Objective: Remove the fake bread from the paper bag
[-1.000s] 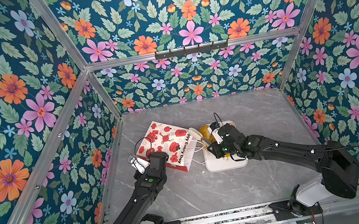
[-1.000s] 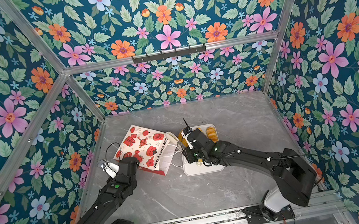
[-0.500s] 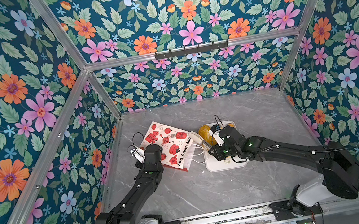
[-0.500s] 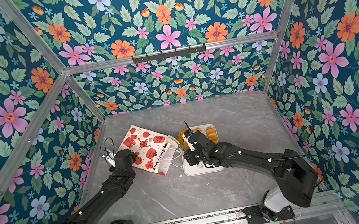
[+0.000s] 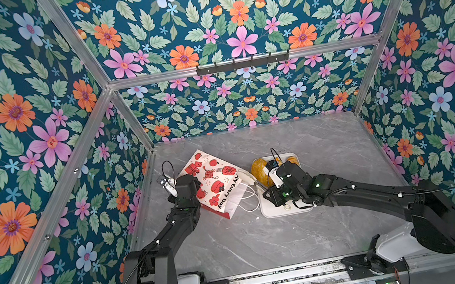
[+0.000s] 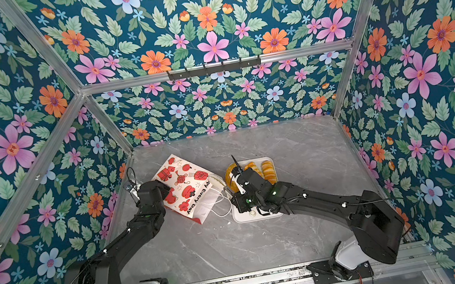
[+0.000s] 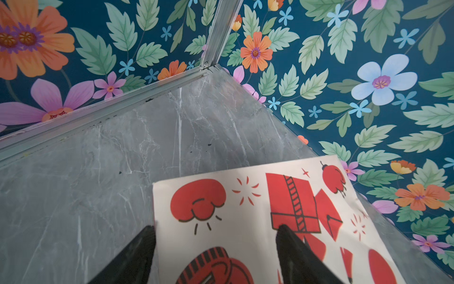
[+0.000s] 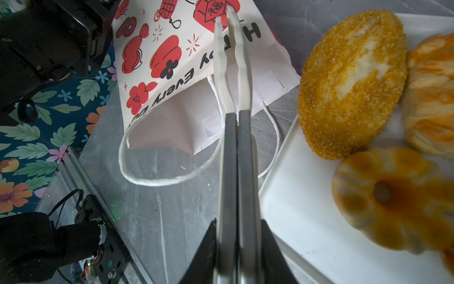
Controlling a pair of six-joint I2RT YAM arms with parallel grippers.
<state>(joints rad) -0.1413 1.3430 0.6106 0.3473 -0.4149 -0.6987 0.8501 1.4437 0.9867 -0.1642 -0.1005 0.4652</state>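
Lab test cell: aluminium frame (image 5: 145, 79), floral wallpaper panels (image 5: 238, 14), marble-look tabletop (image 5: 268, 236).

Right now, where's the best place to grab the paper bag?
Probably the upper lip at the mouth of the paper bag, coming in from the tray side. The bag lies flat with its mouth gaping slightly that way, so one finger could slip inside. The cord handles, one on the table and one arcing up off it, are harder to pinch.

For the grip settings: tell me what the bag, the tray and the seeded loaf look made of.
Bag: thin matte paper, going by its creases and folded mouth. Tray: smooth white, slight sheen, probably plastic, possibly ceramic. Seeded loaf: gritty matte orange crust; likely foam or soft plastic, but the look leaves it open.
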